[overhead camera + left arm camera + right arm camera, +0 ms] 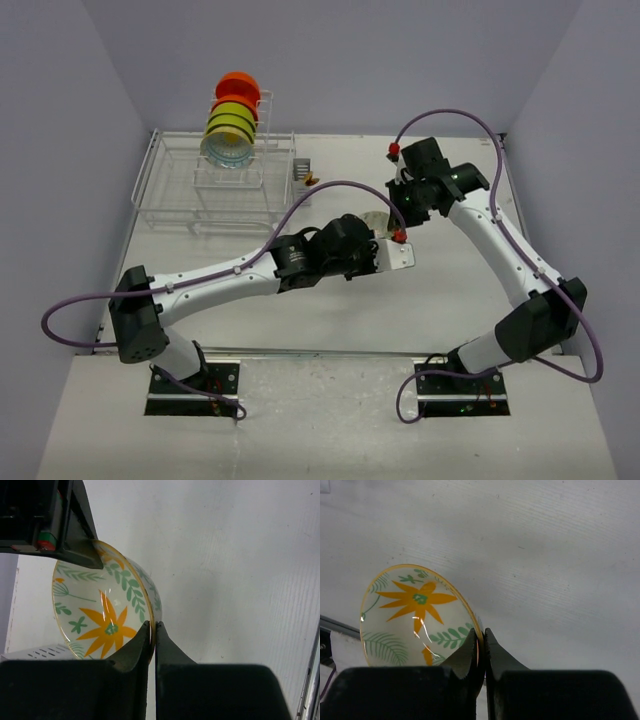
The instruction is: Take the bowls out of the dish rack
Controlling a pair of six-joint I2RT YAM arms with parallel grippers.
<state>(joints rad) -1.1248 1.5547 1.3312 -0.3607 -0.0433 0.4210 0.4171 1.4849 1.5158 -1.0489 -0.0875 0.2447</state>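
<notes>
Clamping the thin rim of the glossy round flowered bowl (100,615), left gripper (152,630) and right gripper (481,639) largely hide it overhead.

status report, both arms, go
Left gripper shut on flower bowl rim. Right gripper shut on it too. Other bowls in dish rack. Nothing blocking.

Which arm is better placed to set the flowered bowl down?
Right, probably: the right hand and left hand both pinch the rim of the flowered bowl, but the left arm stands nearer the dish rack, handier for fetching another.
</notes>
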